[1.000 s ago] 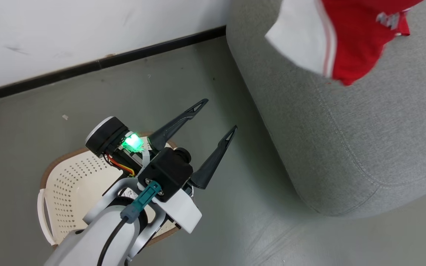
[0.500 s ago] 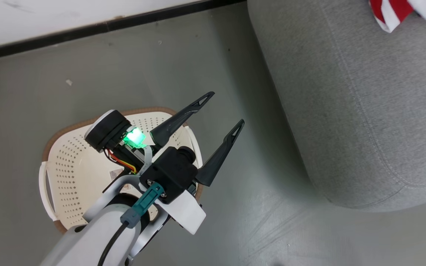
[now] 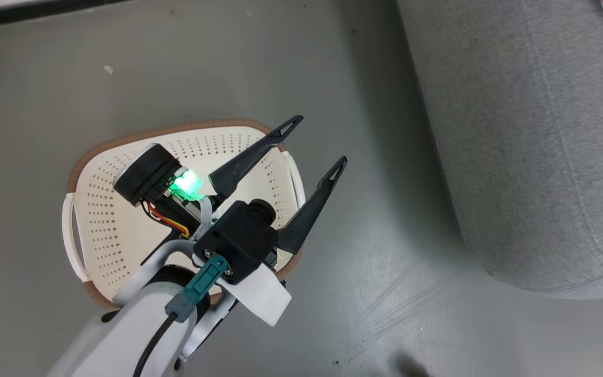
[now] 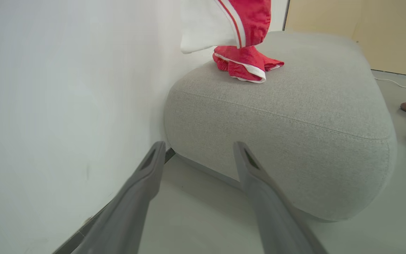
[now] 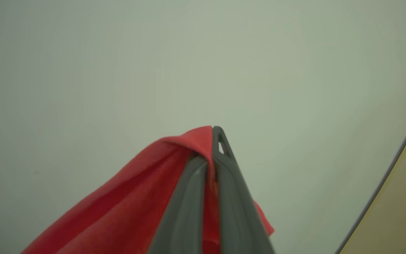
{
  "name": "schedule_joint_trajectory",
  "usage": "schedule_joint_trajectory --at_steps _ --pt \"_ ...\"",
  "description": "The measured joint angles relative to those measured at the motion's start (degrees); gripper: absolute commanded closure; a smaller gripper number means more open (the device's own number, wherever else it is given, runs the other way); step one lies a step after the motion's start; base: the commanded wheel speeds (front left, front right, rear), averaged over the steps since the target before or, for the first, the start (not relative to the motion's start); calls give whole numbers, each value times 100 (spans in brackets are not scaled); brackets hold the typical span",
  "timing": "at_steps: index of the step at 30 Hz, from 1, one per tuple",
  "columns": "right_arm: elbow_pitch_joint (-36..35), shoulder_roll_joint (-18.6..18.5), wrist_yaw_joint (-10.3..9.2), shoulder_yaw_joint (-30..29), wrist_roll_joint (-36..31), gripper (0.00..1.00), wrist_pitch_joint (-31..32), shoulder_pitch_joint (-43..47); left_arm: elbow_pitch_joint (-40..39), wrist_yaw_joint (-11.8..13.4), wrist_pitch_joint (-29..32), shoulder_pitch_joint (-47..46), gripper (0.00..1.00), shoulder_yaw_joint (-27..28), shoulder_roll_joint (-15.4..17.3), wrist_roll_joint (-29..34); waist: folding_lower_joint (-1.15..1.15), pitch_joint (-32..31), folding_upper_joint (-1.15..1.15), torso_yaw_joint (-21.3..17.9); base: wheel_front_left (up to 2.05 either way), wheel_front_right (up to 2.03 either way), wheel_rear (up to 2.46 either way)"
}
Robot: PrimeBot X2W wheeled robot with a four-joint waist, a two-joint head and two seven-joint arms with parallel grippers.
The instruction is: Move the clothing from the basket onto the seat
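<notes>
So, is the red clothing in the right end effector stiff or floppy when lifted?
Probably floppy: the clothing drapes limply from the shut right end effector. Likely light, since a fingertip pinch holds it. It may bunch when set down, like the folds on the seat.

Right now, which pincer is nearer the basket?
Left. The left pincer hovers open over the basket; the right pincer is shut on the clothing hanging above the seat.
</notes>
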Motion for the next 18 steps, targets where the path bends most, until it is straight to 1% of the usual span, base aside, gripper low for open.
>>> schedule_joint_trajectory --at_steps 7,14,18 --pt "235 -264 0 -202 -354 100 15 -224 -31 -1 0 -110 0 22 21 18 0 262 0 136 0 0 0" --pt "768 -298 0 -554 -670 100 196 -142 -67 -33 46 -281 0 11 29 42 0 522 0 213 0 0 0" --pt "1078 -248 0 -765 -821 100 267 243 -68 -35 52 -322 0 8 29 42 0 663 0 226 0 0 0"
